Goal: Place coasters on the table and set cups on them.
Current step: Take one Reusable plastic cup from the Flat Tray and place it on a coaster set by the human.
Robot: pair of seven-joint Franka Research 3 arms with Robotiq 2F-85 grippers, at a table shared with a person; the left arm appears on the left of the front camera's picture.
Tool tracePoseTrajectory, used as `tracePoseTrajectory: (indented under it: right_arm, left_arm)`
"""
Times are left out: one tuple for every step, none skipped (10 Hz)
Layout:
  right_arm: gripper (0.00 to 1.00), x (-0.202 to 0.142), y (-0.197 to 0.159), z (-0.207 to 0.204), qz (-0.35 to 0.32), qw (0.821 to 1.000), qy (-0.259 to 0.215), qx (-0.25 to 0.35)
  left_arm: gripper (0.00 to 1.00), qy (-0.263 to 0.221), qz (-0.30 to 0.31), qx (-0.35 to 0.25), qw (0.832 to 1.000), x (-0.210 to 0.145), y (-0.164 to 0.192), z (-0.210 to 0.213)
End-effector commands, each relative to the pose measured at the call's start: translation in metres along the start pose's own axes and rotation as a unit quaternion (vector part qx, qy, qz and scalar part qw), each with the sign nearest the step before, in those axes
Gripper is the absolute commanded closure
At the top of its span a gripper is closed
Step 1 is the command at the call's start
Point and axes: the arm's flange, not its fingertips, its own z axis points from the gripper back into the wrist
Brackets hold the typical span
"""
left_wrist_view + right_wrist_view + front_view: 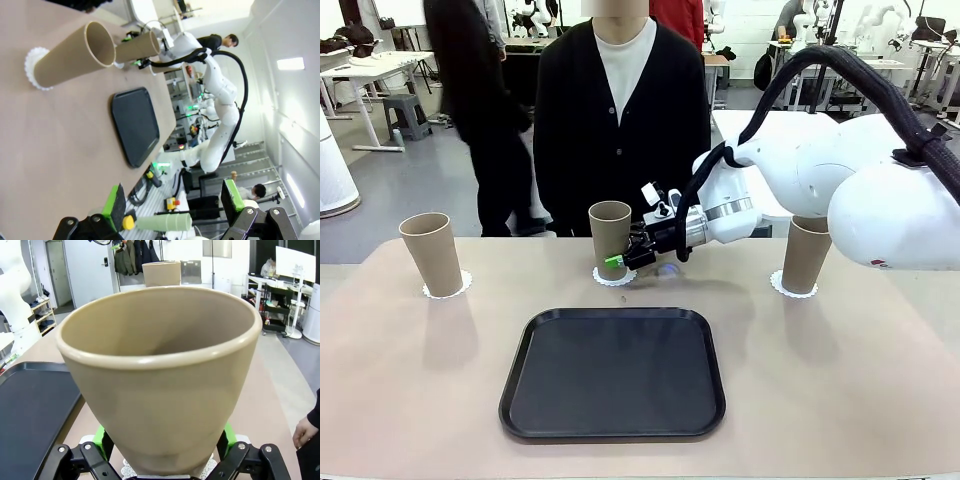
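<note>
So the right pincer [626, 258] sits low around the base of the middle cup [610, 236], with its green pads on either side. In the right wrist view the jaws look spread, with the pads beside the cup wall rather than squeezing it, so it reads as let go, not gripping. That cup stands upright on its coaster [614, 277], near the table's [410, 380] far edge in front of the person.

Moving outward, the left cup [431, 254] is on its own coaster [448, 288] at the far left, and the right cup [806, 254] is on a coaster [792, 289] at the far right, partly behind the right arm. The black tray [613, 372] lies bare in the middle, closer to the robot.

The left pincer [175, 202] hangs off to the side, jaws wide apart, holding nothing.

Looks like the last placing step is basically done: 3 cups on 3 coasters. The next move probably calls for backing the right pincer straight away from the cup without brushing it, since those tall tumblers look easy to tip.
</note>
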Motion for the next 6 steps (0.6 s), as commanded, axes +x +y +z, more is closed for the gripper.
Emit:
tracePoseTrajectory:
  right_arm:
    - [0.0,0.006,-0.007,0.0,-0.011,1.0,0.021,0.003]
    - [0.0,0.006,-0.007,0.002,-0.013,1.0,0.023,0.001]
    - [0.0,0.006,-0.008,0.004,-0.015,1.0,0.026,0.001]
    - [0.0,0.006,-0.008,0.006,-0.018,0.999,0.028,0.0]
    - [0.0,0.005,-0.009,0.008,-0.02,0.999,0.034,-0.003]
    - [0.0,0.005,-0.009,0.011,-0.023,0.999,0.042,-0.005]
  left_arm:
    - [0.0,-0.002,0.001,-0.003,1.0,0.0,-0.004,0.001]
    - [0.0,-0.002,0.001,-0.003,1.0,0.0,-0.004,0.001]
    - [0.0,-0.002,0.001,-0.003,1.0,0.0,-0.004,0.001]
    - [0.0,-0.002,0.001,-0.003,1.0,0.0,-0.004,0.001]
    - [0.0,-0.002,0.001,-0.003,1.0,0.0,-0.004,0.001]
    - [0.0,-0.002,0.001,-0.003,1.0,0.0,-0.004,0.001]
